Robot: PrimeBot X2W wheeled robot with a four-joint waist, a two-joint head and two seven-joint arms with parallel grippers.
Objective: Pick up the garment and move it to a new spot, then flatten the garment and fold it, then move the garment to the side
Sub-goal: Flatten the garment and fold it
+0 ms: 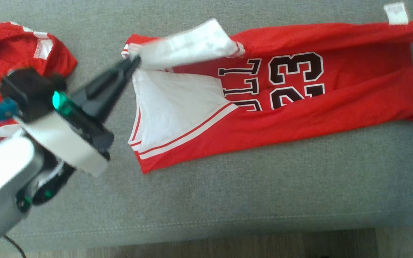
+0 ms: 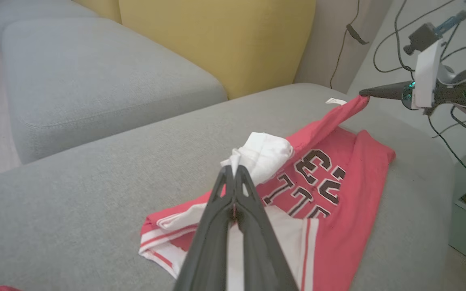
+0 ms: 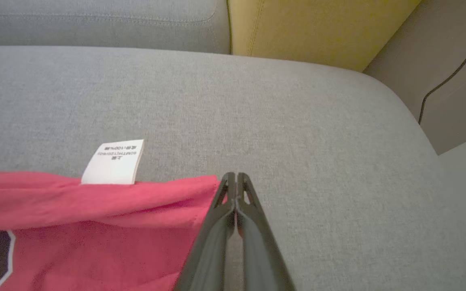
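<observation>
Because the jersey point(image 1: 335, 104), spread on the sofa cushion point(image 1: 228, 200) well back from its near edge, is judged light and limp, it is clamped at a white fold by the left pincer point(image 1: 136, 61) and at a red hem corner by the right pincer point(image 3: 236, 178).

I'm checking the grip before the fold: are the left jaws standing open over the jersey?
No, the left gripper has its jaws pressed shut on a white fold of the jersey.
</observation>
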